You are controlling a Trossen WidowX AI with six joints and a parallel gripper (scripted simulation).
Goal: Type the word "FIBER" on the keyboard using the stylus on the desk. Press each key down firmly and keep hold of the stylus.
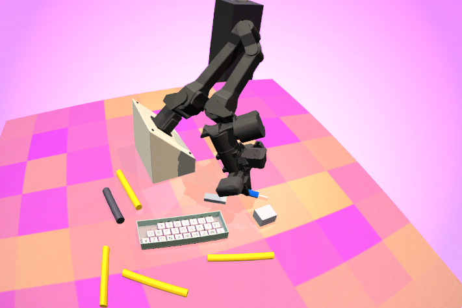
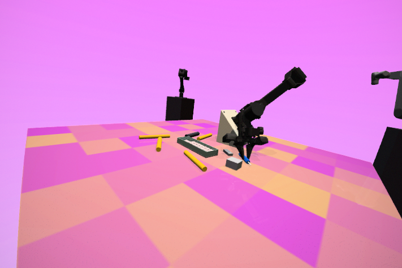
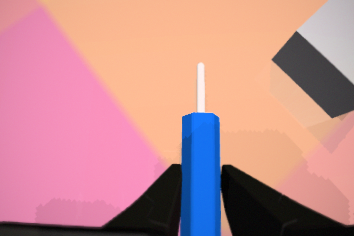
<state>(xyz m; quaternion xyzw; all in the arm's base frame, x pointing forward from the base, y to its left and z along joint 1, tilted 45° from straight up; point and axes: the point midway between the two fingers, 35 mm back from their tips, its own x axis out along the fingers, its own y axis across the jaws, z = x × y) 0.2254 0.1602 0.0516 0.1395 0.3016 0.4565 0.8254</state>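
The blue stylus (image 1: 253,193) (image 2: 247,160) (image 3: 201,145) lies low at the table top, its thin white tip pointing away from the gripper. My gripper (image 1: 247,193) (image 2: 245,158) (image 3: 200,173) is shut on the stylus, with one finger against each side of its blue body in the wrist view. The rear of the stylus is hidden. The keyboard (image 1: 184,242) (image 2: 212,154) is a dark green tray with rows of white letter keys. It lies in front of the arm, to the left of the gripper in the top and exterior views. Its letters appear upside down in the top view.
A grey block (image 1: 265,214) (image 2: 233,163) (image 3: 319,75) sits near the stylus tip. A flat grey block (image 1: 214,198) (image 2: 228,152) lies between gripper and keyboard. Several yellow rods (image 1: 240,256) (image 2: 194,160) and a dark rod (image 1: 113,205) (image 2: 192,134) lie around the keyboard. A beige wedge (image 1: 166,159) carries the arm.
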